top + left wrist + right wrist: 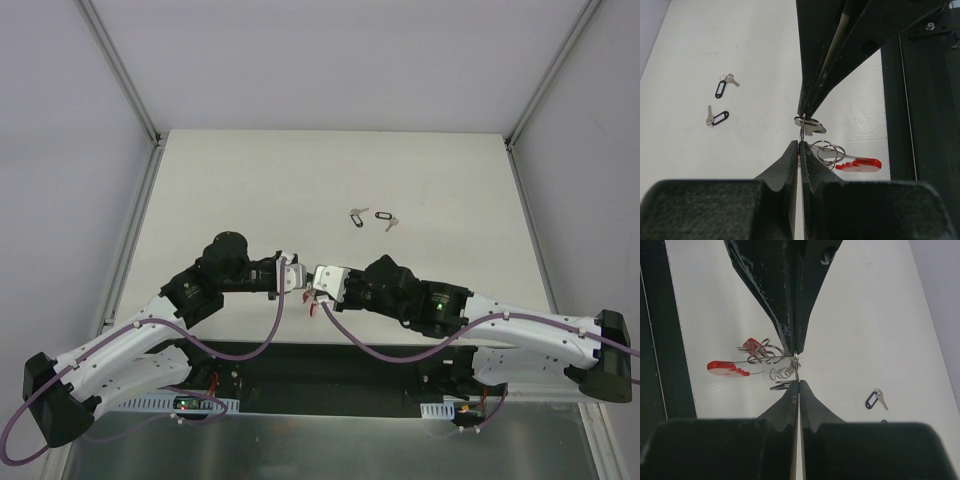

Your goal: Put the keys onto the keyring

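My left gripper (296,277) (799,144) and right gripper (315,283) (798,382) meet tip to tip, well above the table, in from its near edge. The left is shut on the grey wire of the keyring (858,163), whose red arc (727,368) and coiled rings hang beside the tips. The right is shut on a small silver key (810,125) by its thin ring (796,361), held against the keyring wire. A red tag (752,345) shows among the rings. Two black-tagged keys (358,216) (386,219) lie apart on the table beyond.
The white table (250,190) is walled by white panels with metal rails at left and right. A dark strip (920,125) runs along the near edge under the arms. Purple cables (270,330) loop off both wrists.
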Robot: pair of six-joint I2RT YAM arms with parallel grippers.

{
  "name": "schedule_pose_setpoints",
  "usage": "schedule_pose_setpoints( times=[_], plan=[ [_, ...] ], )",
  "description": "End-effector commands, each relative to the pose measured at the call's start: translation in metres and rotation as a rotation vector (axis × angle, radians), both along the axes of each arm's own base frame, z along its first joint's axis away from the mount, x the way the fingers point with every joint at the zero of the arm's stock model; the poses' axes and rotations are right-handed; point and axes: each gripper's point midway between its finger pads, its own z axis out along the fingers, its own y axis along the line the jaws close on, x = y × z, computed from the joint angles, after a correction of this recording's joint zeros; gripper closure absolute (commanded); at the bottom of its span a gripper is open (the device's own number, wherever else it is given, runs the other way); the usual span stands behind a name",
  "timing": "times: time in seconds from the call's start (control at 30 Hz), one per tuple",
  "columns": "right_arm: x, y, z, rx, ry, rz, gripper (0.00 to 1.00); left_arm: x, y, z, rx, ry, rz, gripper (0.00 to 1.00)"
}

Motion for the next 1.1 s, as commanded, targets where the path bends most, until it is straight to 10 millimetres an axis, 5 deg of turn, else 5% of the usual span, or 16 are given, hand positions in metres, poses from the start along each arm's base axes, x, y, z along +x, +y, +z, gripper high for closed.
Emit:
schedule_pose_setpoints(
  times=[0.0,1.07],
  plan=[
    [0.001,0.007,0.017,0.058,0.003,-0.003,0.99,-0.01,-0.01,0.016,-0.059,-0.035,-0.076,1.0],
    [-0.01,0.023,0.038,0.139,0.016,0.077,0.99,-0.014,-0.016,0.012,-0.041,0.016,-0.114,1.0]
  ],
)
